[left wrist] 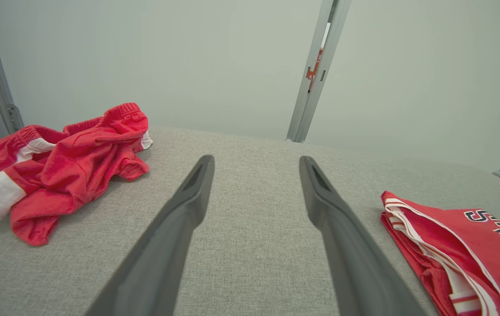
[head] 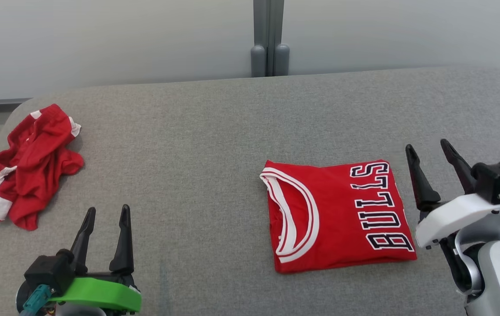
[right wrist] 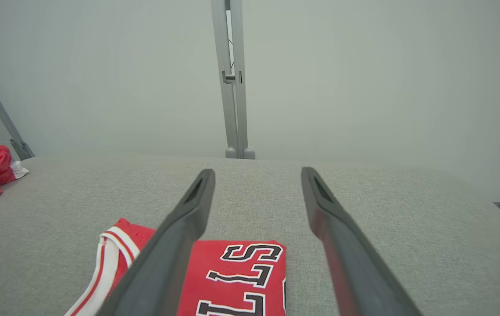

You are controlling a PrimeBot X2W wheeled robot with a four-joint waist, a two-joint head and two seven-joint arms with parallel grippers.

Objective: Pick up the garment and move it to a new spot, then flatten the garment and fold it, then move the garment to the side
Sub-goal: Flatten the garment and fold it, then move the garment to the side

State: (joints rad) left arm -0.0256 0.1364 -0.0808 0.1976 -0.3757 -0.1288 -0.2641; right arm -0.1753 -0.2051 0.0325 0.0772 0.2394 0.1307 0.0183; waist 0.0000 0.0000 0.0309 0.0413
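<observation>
A red jersey [head: 337, 215] with white trim and "BULLS" lettering lies folded into a neat rectangle on the grey padded table [head: 215, 145], right of centre. The same jersey [left wrist: 465, 250] shows at the lower right of the left wrist view, and the jersey [right wrist: 232, 276] lies low in the right wrist view. My right gripper [head: 430, 151] hovers open just right of the jersey, holding nothing. At the lower left, my left gripper [head: 107, 213] stands open and empty, well apart from the jersey. Both wrist views show spread fingers [left wrist: 188, 197] [right wrist: 197, 197] with bare table between them.
A crumpled pair of red shorts [head: 24, 166] with white stripes sits at the table's far left edge; the shorts [left wrist: 61, 162] are also in the left wrist view. A grey post [head: 269, 39] rises behind the table against a pale wall.
</observation>
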